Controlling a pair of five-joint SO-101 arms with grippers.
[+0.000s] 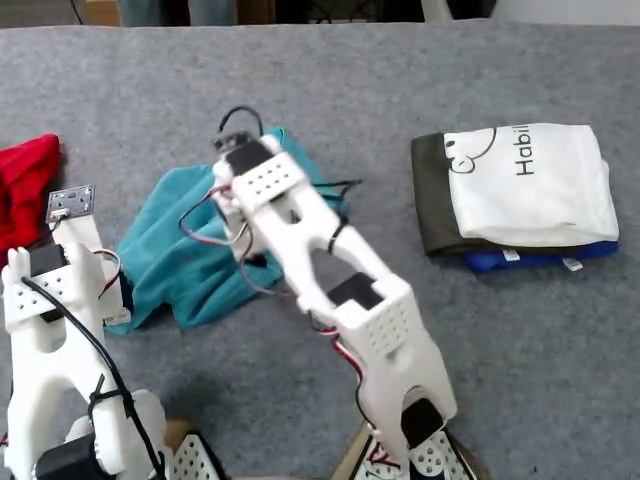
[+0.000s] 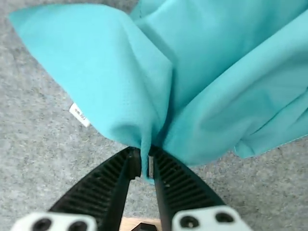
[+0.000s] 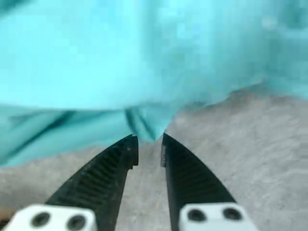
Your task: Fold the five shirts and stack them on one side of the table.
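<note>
Holding teal shirt (image 1: pixel 185 250), crumpled mid-surface: left end effector (image 2: pixel 147 166) pinches its edge tight, right end effector (image 3: pixel 149 139) is still closing on a tuck at its tips. Best approach imo: lift both evenly, pull apart till cloth's taut, then lay flat. Grey surface (image 1: pixel 520 350); folded stack (image 1: pixel 530 190) on right side, red shirt (image 1: pixel 25 190) at left edge.

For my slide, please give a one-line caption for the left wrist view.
Left gripper pinching a fold of the teal shirt over the grey table.
</note>
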